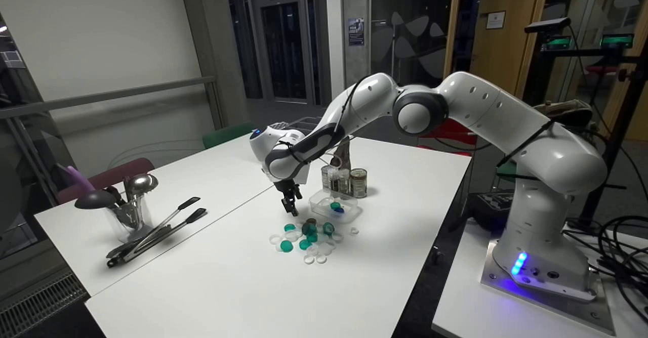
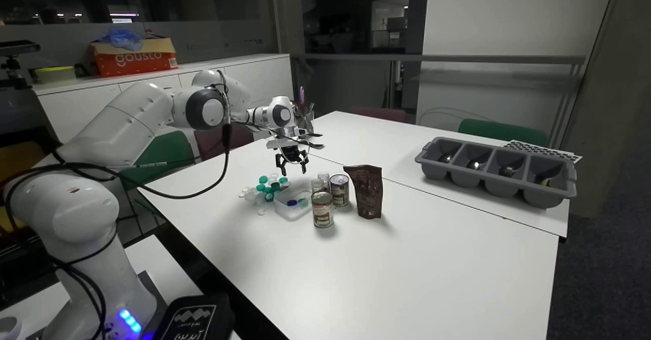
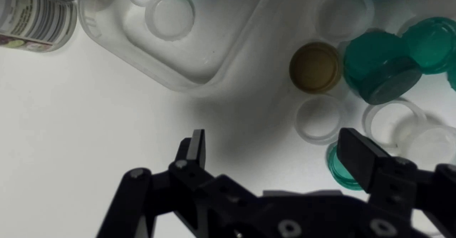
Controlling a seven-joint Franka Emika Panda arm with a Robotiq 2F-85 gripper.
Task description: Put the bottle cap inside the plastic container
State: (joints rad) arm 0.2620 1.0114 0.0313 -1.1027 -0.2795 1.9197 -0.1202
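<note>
The plastic container, a clear shallow tub [image 1: 329, 215], sits on the white table and shows in both exterior views [image 2: 291, 213]. In the wrist view its corner [image 3: 171, 79] is at the top, with clear caps [image 3: 170, 15] and the edge of a green cap inside. A dark blue cap [image 2: 292, 203] also lies in it. Loose green, clear and brown bottle caps lie beside the tub, among them a brown cap [image 3: 315, 67] and a green cap [image 3: 342, 172] partly hidden by the right finger. My gripper [image 3: 272, 136] is open and empty above the table beside the caps [image 2: 293, 170].
Cans [image 1: 358, 182] and small jars stand against the tub's far side, with a brown pouch [image 2: 366, 192] behind. A glass of utensils [image 1: 129, 219] and tongs [image 1: 162, 234] are at the table's far side. A dark grey tray [image 2: 493, 172] holds cutlery.
</note>
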